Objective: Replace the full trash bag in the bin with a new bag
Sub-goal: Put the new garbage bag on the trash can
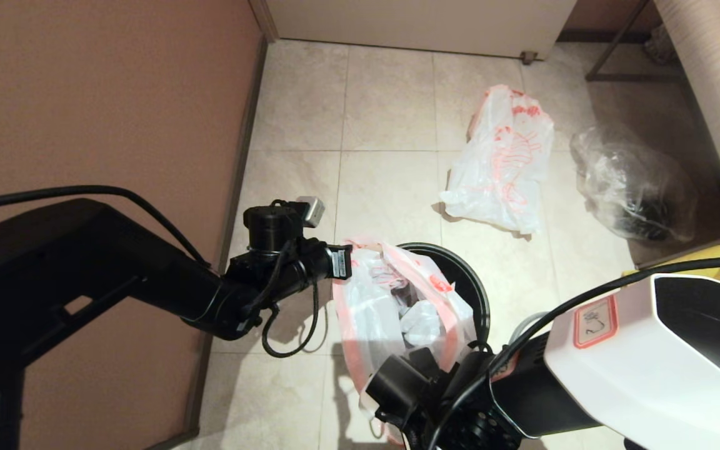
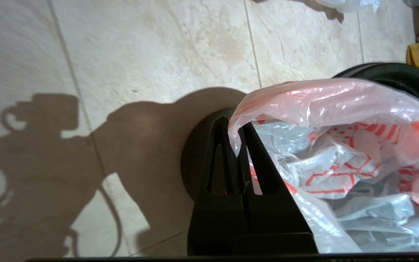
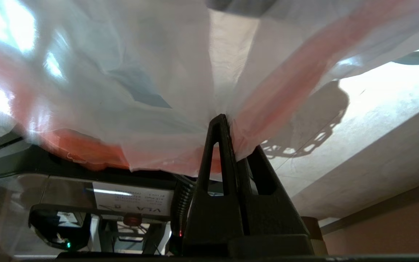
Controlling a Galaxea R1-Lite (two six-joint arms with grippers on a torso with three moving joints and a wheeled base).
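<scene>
The new bag (image 1: 397, 306), limp white plastic with red block characters and a pink-red band, hangs stretched over the near-left side of the black bin (image 1: 474, 284). My left gripper (image 2: 235, 129) is shut on the bag's pink edge (image 2: 315, 98) at its left side, beside the bin (image 2: 395, 74). My right gripper (image 3: 236, 134) is shut on the bag's near edge (image 3: 180, 120), and in the head view it is in front of the plastic. The full trash bag (image 1: 500, 165), white with a red-orange drawing, lies on the floor tiles beyond the bin.
A clear bag with dark contents (image 1: 632, 187) sits at the right by a pale cabinet (image 1: 716, 94). A yellow fabric bag (image 1: 710, 259) lies right of the bin. A brown wall (image 1: 104, 94) runs along the left. A grey arc (image 1: 524, 324) shows beside the bin.
</scene>
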